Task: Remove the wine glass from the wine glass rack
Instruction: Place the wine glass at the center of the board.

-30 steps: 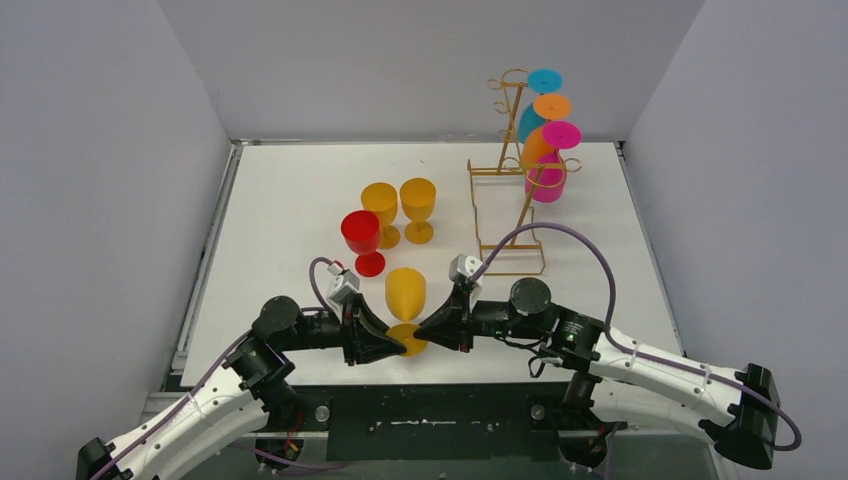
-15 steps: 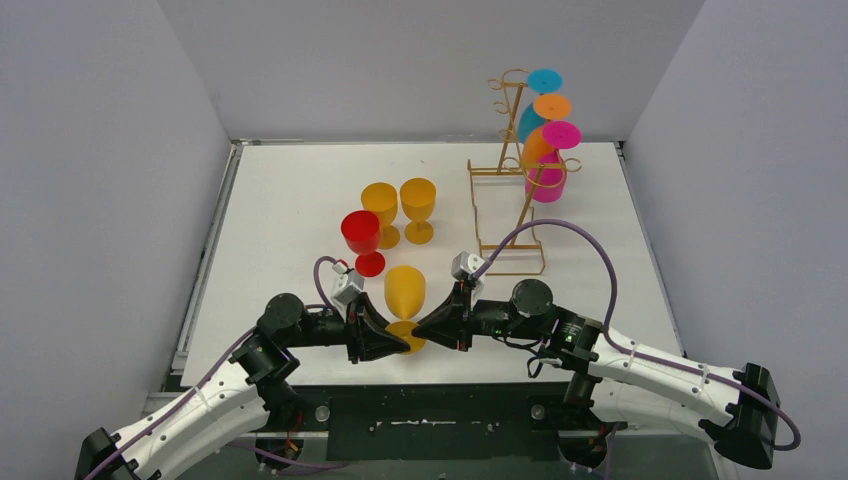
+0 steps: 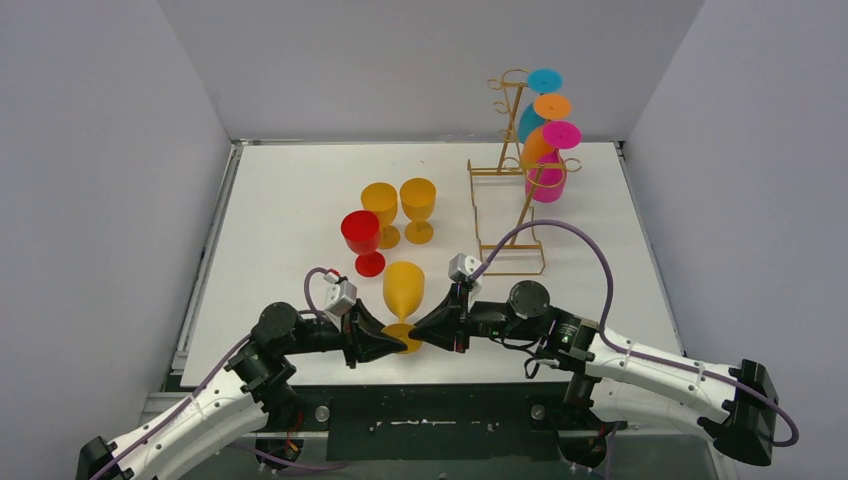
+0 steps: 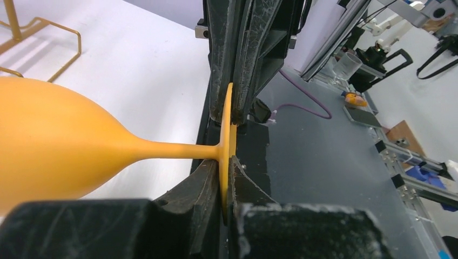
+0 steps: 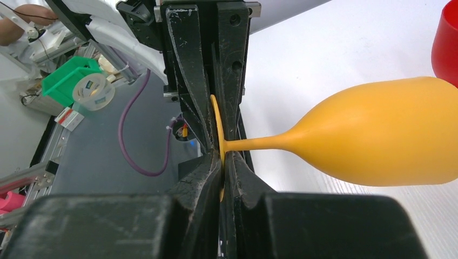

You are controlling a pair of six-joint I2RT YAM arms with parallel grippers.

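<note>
A yellow-orange wine glass (image 3: 403, 285) is held in the air near the table's front edge, between my two grippers. My left gripper (image 3: 393, 343) is shut on the left rim of its foot disc (image 4: 226, 135). My right gripper (image 3: 418, 336) is shut on the right rim. The left wrist view shows the bowl (image 4: 48, 145) and stem beside my left gripper (image 4: 225, 178). The right wrist view shows the bowl (image 5: 378, 135) and my right gripper (image 5: 221, 172) pinching the disc. The gold wire wine glass rack (image 3: 510, 165) stands at the back right.
A blue glass (image 3: 543, 82), an orange glass (image 3: 551, 106) and a pink glass (image 3: 560, 135) hang upside down on the rack. A red glass (image 3: 361, 235) and two yellow glasses (image 3: 381, 205) (image 3: 418, 200) stand mid-table, just behind the held glass. Grey walls close in on three sides.
My left wrist has turned a little, and the glass has shifted very slightly left. Both grippers stay shut on the foot.
</note>
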